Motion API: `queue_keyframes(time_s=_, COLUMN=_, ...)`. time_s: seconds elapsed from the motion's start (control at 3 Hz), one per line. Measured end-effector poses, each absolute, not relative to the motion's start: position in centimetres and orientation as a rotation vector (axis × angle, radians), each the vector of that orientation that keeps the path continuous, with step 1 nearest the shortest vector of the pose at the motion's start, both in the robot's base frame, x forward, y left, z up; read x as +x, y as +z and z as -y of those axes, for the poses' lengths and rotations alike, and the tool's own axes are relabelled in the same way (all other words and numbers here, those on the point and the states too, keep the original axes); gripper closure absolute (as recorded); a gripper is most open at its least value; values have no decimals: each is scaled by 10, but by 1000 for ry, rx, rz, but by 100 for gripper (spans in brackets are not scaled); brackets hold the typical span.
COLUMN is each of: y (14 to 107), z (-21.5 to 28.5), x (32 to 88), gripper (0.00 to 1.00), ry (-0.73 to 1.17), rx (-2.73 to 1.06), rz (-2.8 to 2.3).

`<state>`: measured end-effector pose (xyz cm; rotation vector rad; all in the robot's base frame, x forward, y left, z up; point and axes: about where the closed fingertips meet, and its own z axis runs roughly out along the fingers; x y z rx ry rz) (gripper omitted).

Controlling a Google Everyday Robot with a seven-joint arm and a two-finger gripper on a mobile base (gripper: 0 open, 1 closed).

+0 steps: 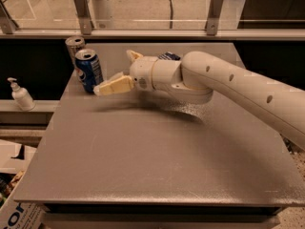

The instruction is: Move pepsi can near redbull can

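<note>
At the far left corner of the table [143, 166], the pepsi can [89, 71] stood upright, just nearer than the redbull can [75, 46]. The gripper [113, 72] hung just right of the pepsi can, fingers spread wide and holding nothing.

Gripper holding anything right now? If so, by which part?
Nothing held. The gripper, open, sits beside the pepsi can, which stands free next to the redbull can.

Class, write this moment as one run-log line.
short dark-blue pepsi can: upright on grey table, just in front of slim silver redbull can | gripper: open, empty, beside pepsi can
</note>
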<state>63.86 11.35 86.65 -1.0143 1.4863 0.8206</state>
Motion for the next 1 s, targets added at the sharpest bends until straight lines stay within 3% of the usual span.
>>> queue_keyframes(time_s=1.0, y=872, z=-47, x=598, gripper=0, ry=894, rx=-1048, rz=-1375)
